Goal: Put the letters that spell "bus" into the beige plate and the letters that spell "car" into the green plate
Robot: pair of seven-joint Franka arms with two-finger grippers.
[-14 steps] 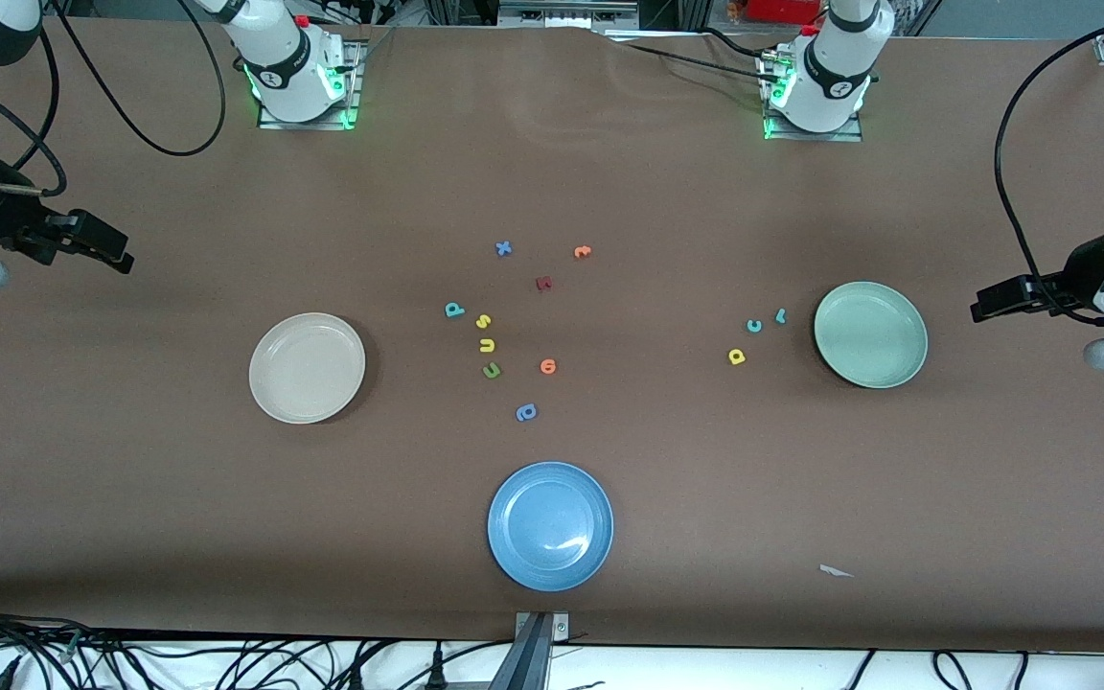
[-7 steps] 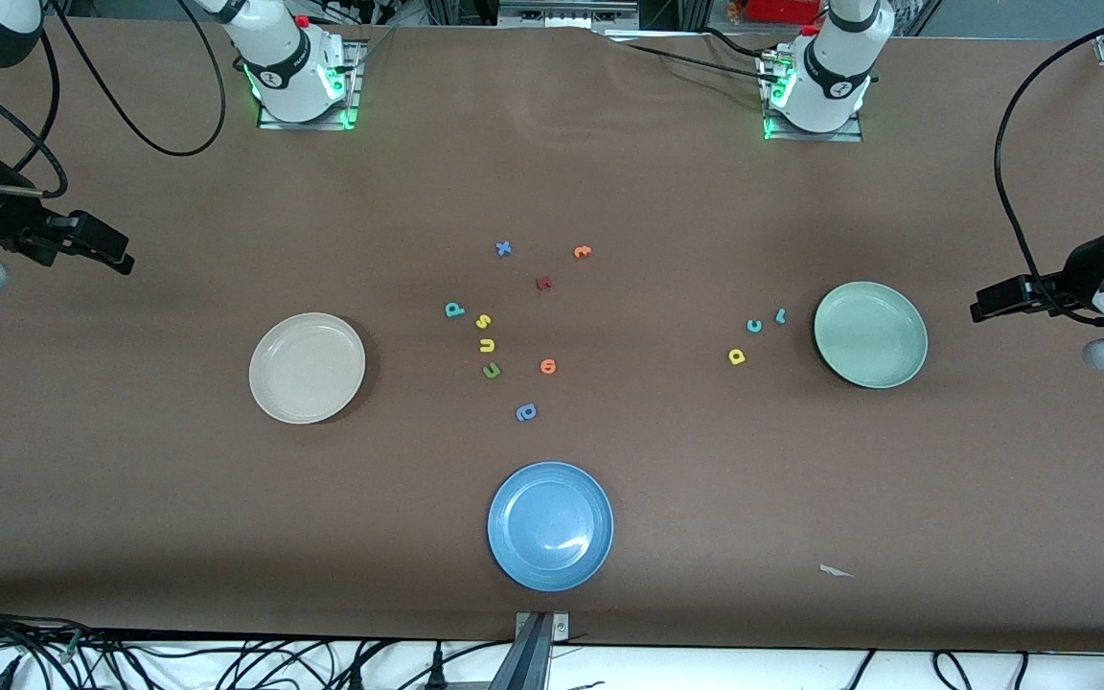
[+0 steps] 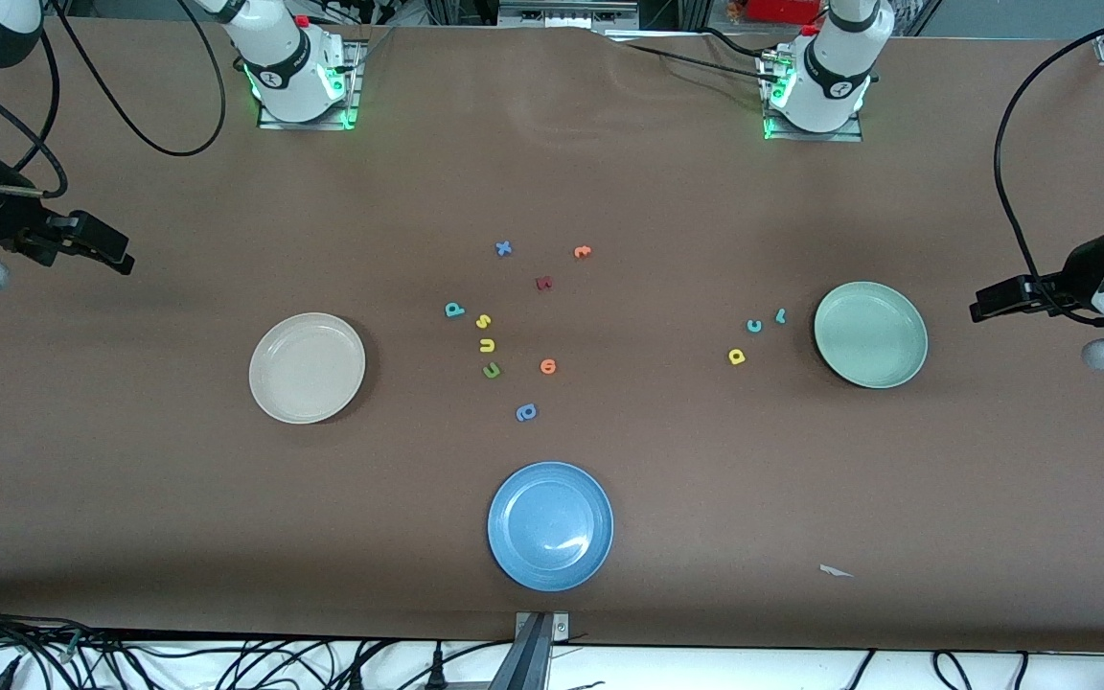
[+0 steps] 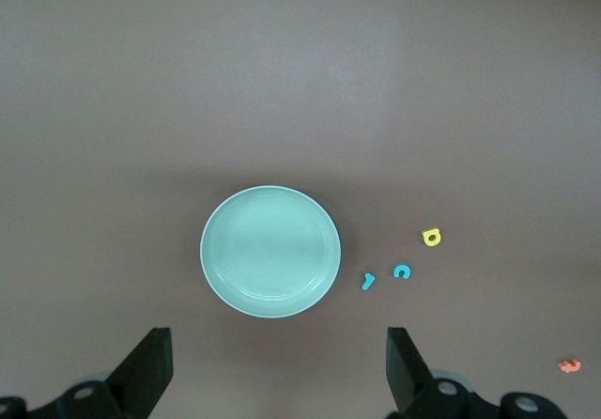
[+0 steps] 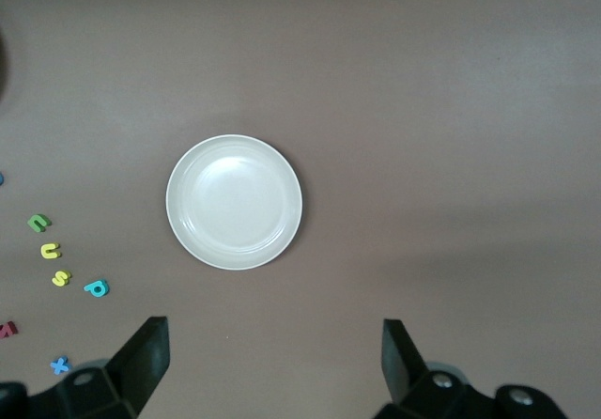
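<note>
Black fingers [image 4: 150, 367] of the left gripper [image 4: 277, 372] stand wide and hold nothing, high over the green plate [image 4: 270, 251]; the teal "r" [image 4: 367, 281], teal "c" [image 4: 401, 271] and yellow "a" [image 4: 431, 238] lie beside it. The right gripper [image 5: 272, 363], equally wide, hangs over the beige plate [image 5: 235, 202], with the yellow "u" [image 5: 50, 250], yellow "s" [image 5: 60, 277] and teal "p" [image 5: 96, 287] well apart from that plate.

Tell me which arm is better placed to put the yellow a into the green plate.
Left. Its open hand hangs at that end of the table, with the green plate and yellow a close by.
</note>
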